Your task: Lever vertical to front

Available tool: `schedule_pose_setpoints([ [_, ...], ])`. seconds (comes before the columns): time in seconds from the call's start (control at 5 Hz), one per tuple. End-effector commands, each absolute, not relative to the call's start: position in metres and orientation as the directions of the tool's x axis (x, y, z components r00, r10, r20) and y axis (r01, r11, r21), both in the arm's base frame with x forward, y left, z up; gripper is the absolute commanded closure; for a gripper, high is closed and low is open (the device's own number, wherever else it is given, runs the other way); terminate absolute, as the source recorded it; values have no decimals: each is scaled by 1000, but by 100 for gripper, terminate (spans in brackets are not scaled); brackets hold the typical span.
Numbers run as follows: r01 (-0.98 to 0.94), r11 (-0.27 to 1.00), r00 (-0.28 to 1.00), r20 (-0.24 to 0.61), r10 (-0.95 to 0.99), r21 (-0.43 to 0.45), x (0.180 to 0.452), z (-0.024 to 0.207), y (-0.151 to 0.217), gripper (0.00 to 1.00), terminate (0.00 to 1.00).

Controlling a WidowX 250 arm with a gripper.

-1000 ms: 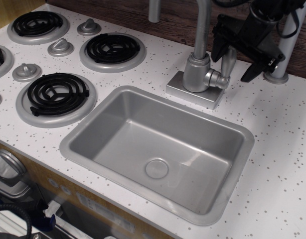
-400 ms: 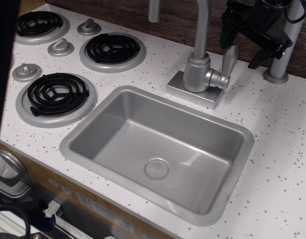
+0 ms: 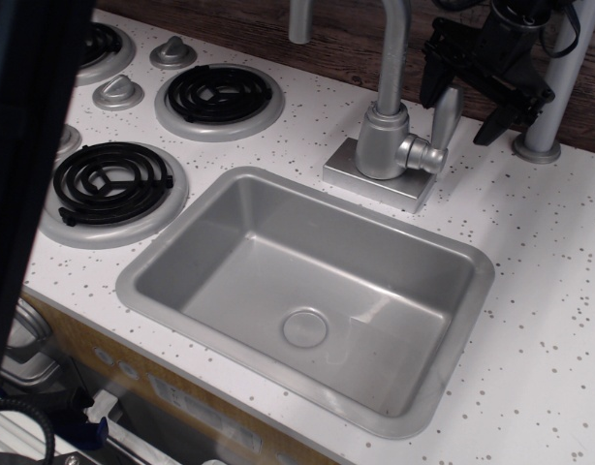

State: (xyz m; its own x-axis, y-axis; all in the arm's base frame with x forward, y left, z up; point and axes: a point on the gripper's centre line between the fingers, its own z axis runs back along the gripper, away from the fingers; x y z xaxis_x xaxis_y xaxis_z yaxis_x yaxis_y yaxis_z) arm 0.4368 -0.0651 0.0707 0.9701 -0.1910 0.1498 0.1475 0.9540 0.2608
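1. Gripper (image 3: 460, 105) up at the top right is spread open, black fingers (image 3: 435, 73) straddling the top of the lever (image 3: 444, 118) but not pinching it as far as I can tell, so it's holding nothing.
2. Lever is standing pretty much upright on its stub, right side of the faucet body (image 3: 382, 141), just behind the sink (image 3: 162, 254).
3. My read: it's at the lining-up step, with the push itself not started.
4. Next it probably needs a finger on the paddle, then a pull forward toward the sink.
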Motion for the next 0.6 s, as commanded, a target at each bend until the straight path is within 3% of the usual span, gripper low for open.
schedule_pose_setpoints([
  [0.0,106,957,968,191,-161,271,441,96,-58,100,0],
  [0.4,11,965,991,129,-46,262,408,100,-58,100,0],
])
